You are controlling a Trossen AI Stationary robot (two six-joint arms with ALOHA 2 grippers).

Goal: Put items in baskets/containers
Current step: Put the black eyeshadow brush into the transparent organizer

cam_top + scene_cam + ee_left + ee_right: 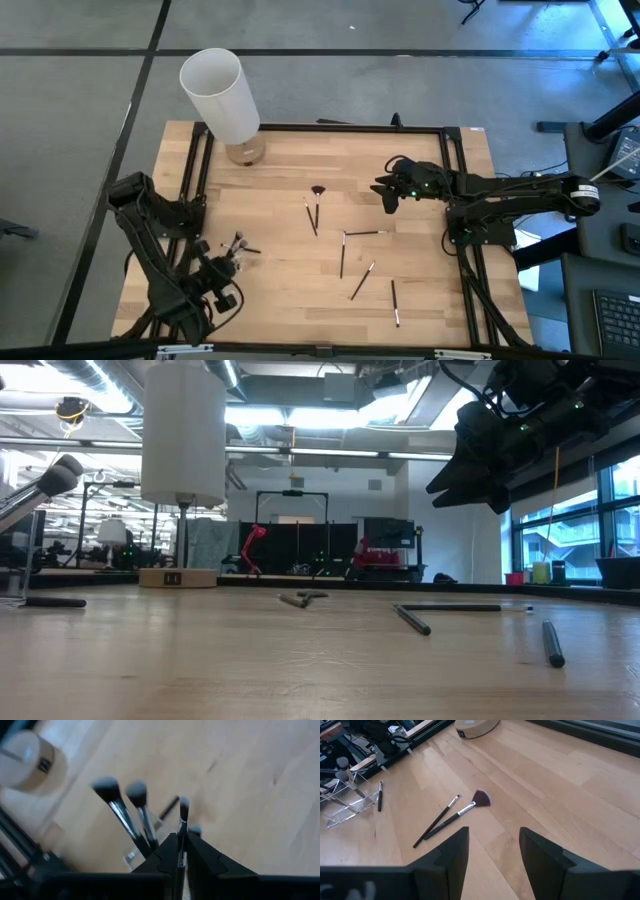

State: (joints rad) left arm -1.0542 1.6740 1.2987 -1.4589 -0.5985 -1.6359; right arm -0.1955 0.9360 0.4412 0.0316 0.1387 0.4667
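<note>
Left end effector [181, 851]: at the lower left of the high view, closed on a thin brush [183, 820] whose bristle tip sticks out past the fingers, right above the clear cup.
Clear cup [347, 802]: stands upright on the table [280, 290] at lower left of the high view, with several brushes already in it, heads poking out.
Right end effector [388, 192]: hangs open and empty above the table, right of centre in the high view, to the right of the fan brush [465, 807].
Loose brushes [355, 268]: six or so scattered flat across the middle and lower right of the high view.
Handling: the brushes look light, stiff and slim, likely to roll or skid; pinch across the mid-handle, not the soft bristles.
Cup handling: looks light and easily nudged, so feed each brush in gently.
</note>
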